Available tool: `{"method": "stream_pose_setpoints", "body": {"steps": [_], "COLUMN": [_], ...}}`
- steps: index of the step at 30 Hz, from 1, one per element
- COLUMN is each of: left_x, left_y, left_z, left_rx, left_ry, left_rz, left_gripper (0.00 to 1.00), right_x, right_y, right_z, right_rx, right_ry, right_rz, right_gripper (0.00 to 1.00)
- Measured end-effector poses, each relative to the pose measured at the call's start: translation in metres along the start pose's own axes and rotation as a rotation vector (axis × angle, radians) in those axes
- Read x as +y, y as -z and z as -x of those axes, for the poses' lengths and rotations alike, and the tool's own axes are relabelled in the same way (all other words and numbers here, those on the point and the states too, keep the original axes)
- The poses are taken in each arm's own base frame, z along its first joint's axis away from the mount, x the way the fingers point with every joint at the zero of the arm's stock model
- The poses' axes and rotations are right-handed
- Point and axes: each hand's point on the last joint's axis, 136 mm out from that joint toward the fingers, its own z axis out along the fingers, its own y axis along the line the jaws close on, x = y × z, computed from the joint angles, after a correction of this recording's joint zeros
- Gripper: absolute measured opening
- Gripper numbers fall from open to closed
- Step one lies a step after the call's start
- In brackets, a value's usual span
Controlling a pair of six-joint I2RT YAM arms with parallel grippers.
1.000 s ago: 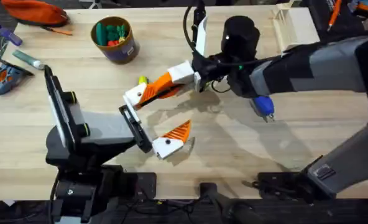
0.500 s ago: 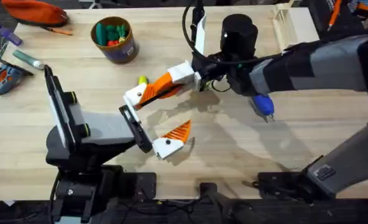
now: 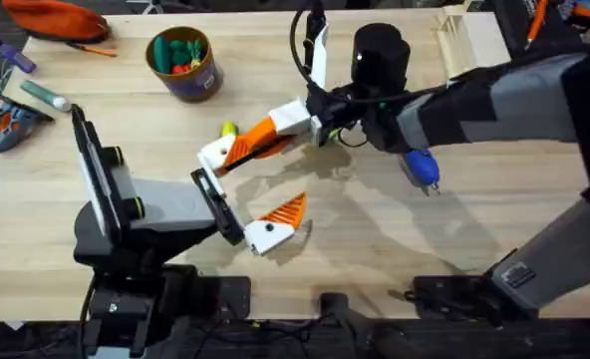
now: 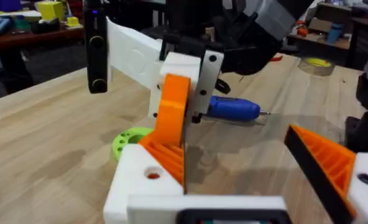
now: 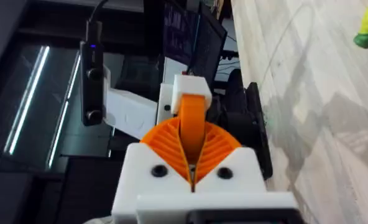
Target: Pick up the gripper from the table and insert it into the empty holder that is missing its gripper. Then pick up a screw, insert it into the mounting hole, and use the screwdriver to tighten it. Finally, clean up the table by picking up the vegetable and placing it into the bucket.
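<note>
Right gripper (image 3: 257, 142) closed on orange gripper (image 5: 192, 119), pinched between both pads, held just above holder (image 4: 140, 180) of left arm. Left gripper (image 3: 250, 204) open, empty; one finger padded, other base bare. Screwdriver (image 3: 422, 168) well behind right gripper, on table. Vegetable (image 3: 228, 129) on table near left gripper.

Risks: wedge tilted against holder slot, jamming; pinch slipping under push, part dropping to table.

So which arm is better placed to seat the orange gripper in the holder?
The right: its gripper is shut on the orange gripper, pressed against the holder on the left arm, which just presents it.
</note>
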Motion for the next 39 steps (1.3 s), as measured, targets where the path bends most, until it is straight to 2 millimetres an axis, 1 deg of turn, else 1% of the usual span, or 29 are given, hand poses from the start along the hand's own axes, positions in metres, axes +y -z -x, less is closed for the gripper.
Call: {"method": "stream_pose_setpoints", "body": {"steps": [9,14,23,39], "left_x": [0.0,0.0002,0.0001,0.0006], "left_y": [0.0,0.0,0.0,0.0], "left_z": [0.0,0.0001,0.0001,0.0001], "left_rx": [0.0,0.0,0.0,0.0], "left_ry": [0.001,-0.004,-0.004,-0.004], "left_rz": [0.0,0.001,0.001,0.003], "left_gripper": [0.986,0.986,0.986,0.986], "right_x": [-0.0015,0.0033,0.0009,0.0017], "right_y": [-0.0005,-0.0011,-0.003,-0.0033], "right_z": [0.0006,0.0011,0.0012,0.0024], "right_rx": [0.008,0.021,0.04,0.039], "right_ry": [0.048,0.079,0.049,0.058], "right_rz": [0.004,0.013,0.013,0.013], "right_gripper": [0.008,0.008,0.008,0.008]}}
